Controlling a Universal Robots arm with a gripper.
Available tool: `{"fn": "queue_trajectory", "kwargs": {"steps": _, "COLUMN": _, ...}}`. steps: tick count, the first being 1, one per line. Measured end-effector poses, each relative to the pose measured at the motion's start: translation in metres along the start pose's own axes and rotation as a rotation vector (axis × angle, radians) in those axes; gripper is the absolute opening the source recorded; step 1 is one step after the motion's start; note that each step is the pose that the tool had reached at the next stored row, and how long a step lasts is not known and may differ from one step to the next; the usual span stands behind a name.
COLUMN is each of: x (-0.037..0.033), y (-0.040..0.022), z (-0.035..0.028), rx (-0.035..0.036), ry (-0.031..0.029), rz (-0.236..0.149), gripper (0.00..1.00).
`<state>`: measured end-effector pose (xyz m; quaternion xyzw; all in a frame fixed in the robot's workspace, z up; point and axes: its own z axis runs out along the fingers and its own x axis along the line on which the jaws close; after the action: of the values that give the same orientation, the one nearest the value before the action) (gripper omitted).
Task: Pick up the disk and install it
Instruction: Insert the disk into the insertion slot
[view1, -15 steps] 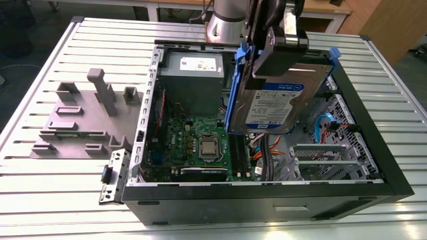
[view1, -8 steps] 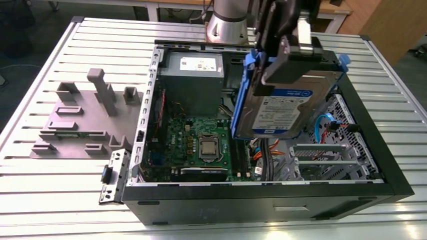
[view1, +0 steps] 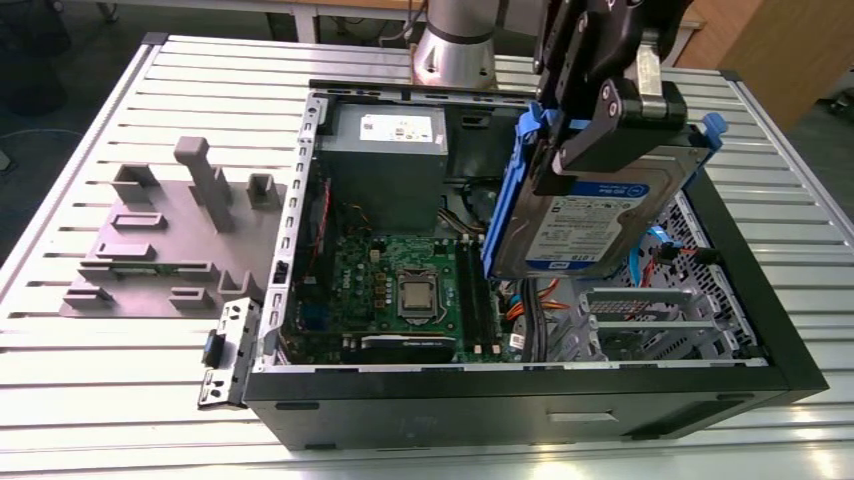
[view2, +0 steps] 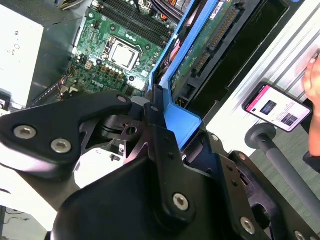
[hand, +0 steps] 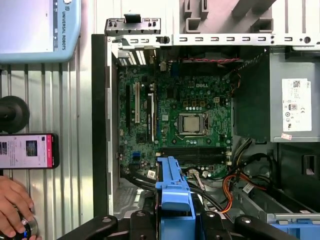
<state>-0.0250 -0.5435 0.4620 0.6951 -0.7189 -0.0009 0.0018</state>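
Slatted metal table (view1: 107, 400), dark floor (view1: 30, 190), open computer case (view1: 534, 405), claw (view1: 607, 135) clamping disk (view1: 587, 225)

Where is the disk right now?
In the exterior view, the tool grips the disk, tilted, over the open computer case, to the exterior view's right of the motherboard.

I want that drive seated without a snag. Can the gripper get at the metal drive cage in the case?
Probably yes: the gripper, shut on the disk, hangs above the open computer case, and the drive cage lies uncovered below. Orange cables beside it might snag.
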Motion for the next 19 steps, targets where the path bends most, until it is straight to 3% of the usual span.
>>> {"fn": "queue_trajectory", "kwargs": {"steps": 12, "x": 0.0001, "y": 0.0000, "z": 0.0001, "rx": 0.0001, "ry": 0.0003, "rz": 0.000, "gripper": 0.36}}
{"fn": "queue_trajectory", "kwargs": {"steps": 19, "x": 0.0069, "y": -0.0028, "z": 0.0010, "rx": 0.0000, "ry": 0.0004, "rz": 0.000, "gripper": 0.36}}
